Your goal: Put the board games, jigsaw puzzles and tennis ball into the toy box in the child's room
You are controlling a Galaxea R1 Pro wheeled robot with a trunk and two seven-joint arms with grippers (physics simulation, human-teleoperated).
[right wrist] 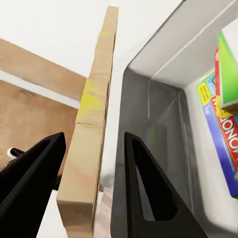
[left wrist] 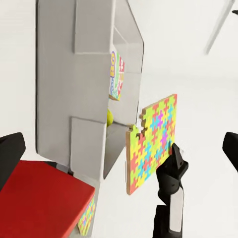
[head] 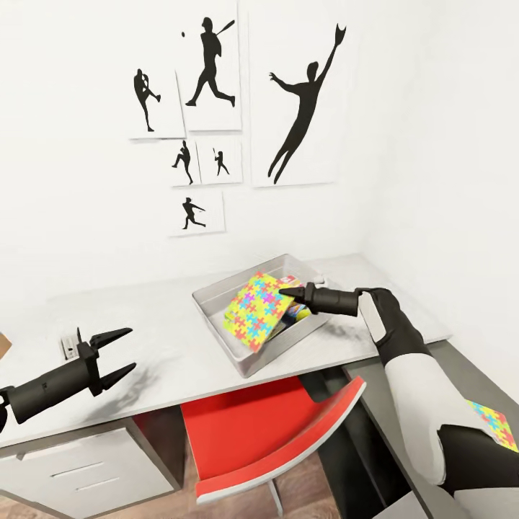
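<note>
In the head view we see the toy box sitting on the pale counter at about the centre of the frame, with one jigsaw puzzle held at a slant above it, its upper edge lifted toward twelve o'clock. Our right gripper reaches in from three o'clock to the sheet's upper corner, which we judge is why the sheet hangs tilted rather than flat; a board game and something yellow, probably the tennis ball, peek out beneath it. Our left gripper hangs over bare counter at eight o'clock, jaws spread wide and empty, kept well apart from the box. A second jigsaw sheet lies on the darker counter at four o'clock, still to be collected. The left wrist view shows the box from the side, the held puzzle clear above its rim with the right gripper's fingers at its edge, and the ball low inside. In the right wrist view the puzzle appears edge-on between the two black fingers; the jaws stand fairly wide around it, and we cannot tell whether they actually press it. Board game covers lie on the box floor below it.
</note>
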